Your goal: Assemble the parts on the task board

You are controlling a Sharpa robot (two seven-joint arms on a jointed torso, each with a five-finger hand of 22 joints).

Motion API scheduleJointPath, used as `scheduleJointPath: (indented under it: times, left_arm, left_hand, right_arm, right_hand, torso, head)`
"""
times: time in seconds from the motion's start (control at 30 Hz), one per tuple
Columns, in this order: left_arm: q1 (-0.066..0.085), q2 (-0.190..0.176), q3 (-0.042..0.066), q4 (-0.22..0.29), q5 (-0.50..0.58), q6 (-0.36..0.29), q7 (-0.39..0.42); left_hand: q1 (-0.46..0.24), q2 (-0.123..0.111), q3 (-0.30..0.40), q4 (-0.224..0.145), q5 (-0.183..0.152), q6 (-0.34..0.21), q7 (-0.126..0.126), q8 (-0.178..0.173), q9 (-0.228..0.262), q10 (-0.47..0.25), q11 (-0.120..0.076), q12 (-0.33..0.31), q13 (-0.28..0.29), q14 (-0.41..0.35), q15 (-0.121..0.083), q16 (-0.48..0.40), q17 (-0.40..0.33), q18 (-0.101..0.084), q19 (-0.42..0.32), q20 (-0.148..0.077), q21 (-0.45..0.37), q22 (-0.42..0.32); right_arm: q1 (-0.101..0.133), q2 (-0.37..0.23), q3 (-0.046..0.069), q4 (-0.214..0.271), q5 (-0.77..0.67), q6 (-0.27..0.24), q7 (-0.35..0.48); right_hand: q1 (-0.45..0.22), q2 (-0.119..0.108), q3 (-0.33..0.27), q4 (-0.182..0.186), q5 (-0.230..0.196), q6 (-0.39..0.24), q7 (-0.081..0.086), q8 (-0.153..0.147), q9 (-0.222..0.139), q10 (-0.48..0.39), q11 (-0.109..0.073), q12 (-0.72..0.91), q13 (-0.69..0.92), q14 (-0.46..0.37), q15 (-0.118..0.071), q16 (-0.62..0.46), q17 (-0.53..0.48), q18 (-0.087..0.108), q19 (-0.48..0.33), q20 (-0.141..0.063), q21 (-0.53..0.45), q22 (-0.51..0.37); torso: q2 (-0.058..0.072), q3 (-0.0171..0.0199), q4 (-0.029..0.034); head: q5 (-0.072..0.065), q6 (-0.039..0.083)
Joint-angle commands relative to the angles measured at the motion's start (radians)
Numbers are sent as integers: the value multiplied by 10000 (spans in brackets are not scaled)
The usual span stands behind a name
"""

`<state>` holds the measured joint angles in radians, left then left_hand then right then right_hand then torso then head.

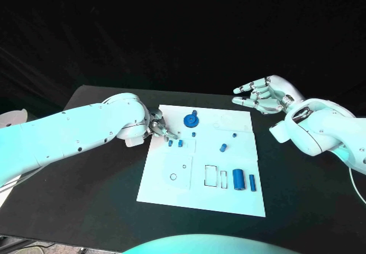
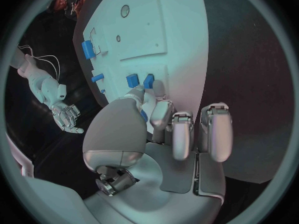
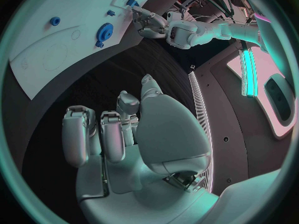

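Left hand (image 1: 158, 128) at task board (image 1: 172, 185) left edge, fingertips at small blue parts (image 1: 174, 143); grasp unclear. Right hand (image 1: 262, 93) released, aloft. Best: pinch one part squarely, lift straight.

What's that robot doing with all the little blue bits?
It is putting small blue parts together on the white task board. Its left hand is down at the board's edge, fingertips at two small blue pieces. Its right hand hangs open above the table, holding nothing. A blue gear and a blue cylinder lie on the board.
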<state>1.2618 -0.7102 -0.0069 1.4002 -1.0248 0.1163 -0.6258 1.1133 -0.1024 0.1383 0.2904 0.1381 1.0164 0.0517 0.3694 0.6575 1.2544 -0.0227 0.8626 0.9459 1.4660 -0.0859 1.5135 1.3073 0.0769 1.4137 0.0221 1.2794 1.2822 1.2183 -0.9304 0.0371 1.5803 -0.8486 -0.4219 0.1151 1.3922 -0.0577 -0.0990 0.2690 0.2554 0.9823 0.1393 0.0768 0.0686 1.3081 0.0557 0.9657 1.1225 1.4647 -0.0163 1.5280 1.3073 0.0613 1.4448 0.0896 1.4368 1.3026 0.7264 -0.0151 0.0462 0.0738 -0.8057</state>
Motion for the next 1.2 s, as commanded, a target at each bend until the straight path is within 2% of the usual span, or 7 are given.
scheduleJointPath:
  times: [0.03, 0.13, 0.37, 0.53, 0.73, 0.9, 1.2]
  left_arm:
    - [-28, -47, -25, 42, 1482, -2110, 1552]
    - [-28, -100, -28, 86, 1901, -2766, 2393]
    - [-33, -139, -44, 188, 1451, -3151, 3822]
    - [-49, -72, -69, 186, 661, -3034, 4077]
    - [-98, 33, -149, 148, -1031, -3368, 4633]
    - [-179, 224, -240, 122, -2479, -3553, 5237]
    - [-317, 676, -357, -143, -4321, -3407, 5320]
  left_hand:
    - [175, 18, -111, 0, 47, -528, 262, -269, -330, -1057, 313, -1666, -1347, 139, 241, -1384, 279, 500, -1054, 217, -2432, -1600]
    - [379, -106, -319, 9, 40, -1200, 660, -465, -647, -1889, 651, -2459, -2041, -1053, 580, -4099, -2392, 1022, -2365, 508, -5821, -4266]
    - [1561, -375, -722, -23, 11, -1766, 968, -476, -1242, -2769, 1037, -3465, -3293, -2189, 897, -7092, -5175, 1062, -2253, 834, -7383, -5543]
    - [2150, -365, -1248, 7, -55, -1905, 1075, -455, -1823, -2984, 1172, -4109, -4300, -2259, 992, -7799, -5781, 1064, -1971, 958, -8183, -6289]
    - [3824, -171, -795, -720, -42, -1647, 918, -388, -2387, -2705, 1001, -4340, -5060, -2080, 868, -7903, -5926, 1082, -1536, 818, -8529, -6688]
    - [4555, -429, -64, -990, -69, -949, 802, -1142, -3462, -2242, 896, -5033, -6243, -1834, 735, -7711, -5790, 1045, -1218, 624, -8522, -6720]
    - [4199, -817, 231, -952, -82, -340, 715, -1790, -4327, -2028, 893, -5740, -7369, 1, 672, -3543, -2028, 854, 21, 555, -6740, -5360]
  right_arm:
    - [-6, 9, -3, -5, -27, 133, 68]
    - [-6, 8, -6, -7, -27, 132, 65]
    - [-6, 1, -10, -9, -27, 135, 59]
    - [-7, -1, -14, -8, -27, 139, 57]
    - [-10, -13, -18, -6, -27, 152, 55]
    - [-14, -13, -21, -5, -27, 157, 58]
    - [-24, -1, -23, -5, -27, 168, 64]
  right_hand:
    - [-16, 71, -86, 19, 60, 38, 19, -65, 7, -63, -23, -38, -6, 899, -51, -54, 1987, -37, 10, -66, -60, -18]
    - [-16, 71, -86, 19, 60, 38, 19, -65, 7, -63, -23, -38, -6, 899, -51, -54, 1987, -37, 10, -66, -60, -18]
    - [-16, 71, -86, 19, 60, 38, 19, -65, 7, -63, -23, -38, -6, 899, -51, -54, 1987, -37, 10, -66, -60, -18]
    - [-16, 71, -86, 19, 60, 38, 19, -65, 7, -63, -23, -38, -6, 899, -51, -54, 1987, -37, 10, -66, -60, -18]
    - [-16, 71, -86, 19, 60, 38, 19, -65, 7, -63, -23, -38, -6, 899, -51, -54, 1987, -37, 10, -66, -60, -18]
    - [-16, 71, -86, 19, 60, 38, 19, -65, 7, -63, -23, -38, -6, 899, -51, -54, 1987, -37, 10, -66, -60, -18]
    - [-23, 78, -100, 24, 73, 37, 20, -65, 7, -58, -23, -28, -3, 900, -50, -52, 1989, -39, 14, -65, -57, -10]
  torso:
    - [5, 0, 8]
    - [12, 1, -8]
    - [11, -4, -9]
    - [18, -3, -13]
    - [18, -1, -11]
    - [26, -9, -10]
    - [25, -2, -17]
  head:
    - [-18, 24]
    - [-16, 48]
    - [-52, 74]
    - [-66, 107]
    - [-135, 133]
    - [-178, 173]
    - [-224, 238]
